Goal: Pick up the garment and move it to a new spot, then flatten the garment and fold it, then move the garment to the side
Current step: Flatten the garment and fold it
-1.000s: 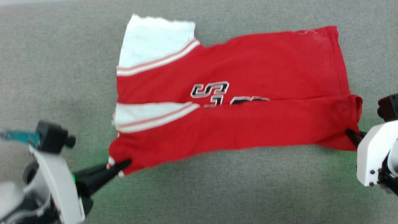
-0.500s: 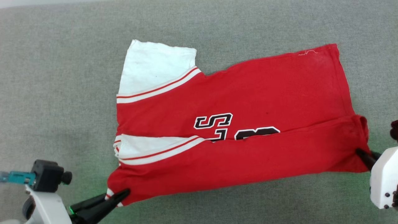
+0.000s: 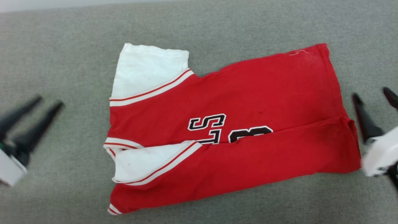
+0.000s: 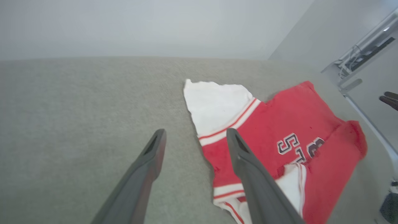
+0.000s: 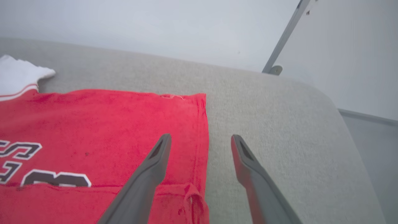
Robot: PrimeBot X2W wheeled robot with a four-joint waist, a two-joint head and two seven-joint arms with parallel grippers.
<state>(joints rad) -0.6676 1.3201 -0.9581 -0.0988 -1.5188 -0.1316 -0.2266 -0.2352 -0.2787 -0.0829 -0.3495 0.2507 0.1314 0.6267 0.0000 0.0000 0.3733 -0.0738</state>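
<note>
**Garment lying part-folded on the surface, both grippers free of it**

Head view. The garment (image 3: pixel 248 102) lies flat on the grey fabric surface (image 3: pixel 62 46), collar end toward the robot's left, hem (image 3: pixel 337 93) toward its right. Its near long edge is turned up over the body in a band that covers the lower part of the black lettering (image 3: pixel 206 121). The far white sleeve (image 3: pixel 146 71) lies spread out; the near sleeve (image 3: pixel 143 161) sits on top of the folded band. The left gripper (image 3: pixel 49 101) is well apart from the collar end, jaws spread, holding nothing. The right gripper (image 3: pixel 371 93) is just beside the hem, jaws spread, also holding nothing. The shirt rests directly on the surface, not in a bin or tray.

Left wrist view. The two fingers stand wide apart above the surface. One crosses in front of the collar end in the picture, but no cloth lies between them.

Right wrist view. The fingers are parted on either side of the hem line in the picture, one before red cloth and one before grey. The tips do not touch the cloth.

Handling, my judgement. The cloth is light, limp cotton with no stiffness. It will sag and drag, and a pinch on one layer will peel the fold open. For the next fold, take hold at matching points on the collar end and the hem, through both layers, and lift evenly. It is not fragile, and slip looks unlikely on this rough surface.
</note>
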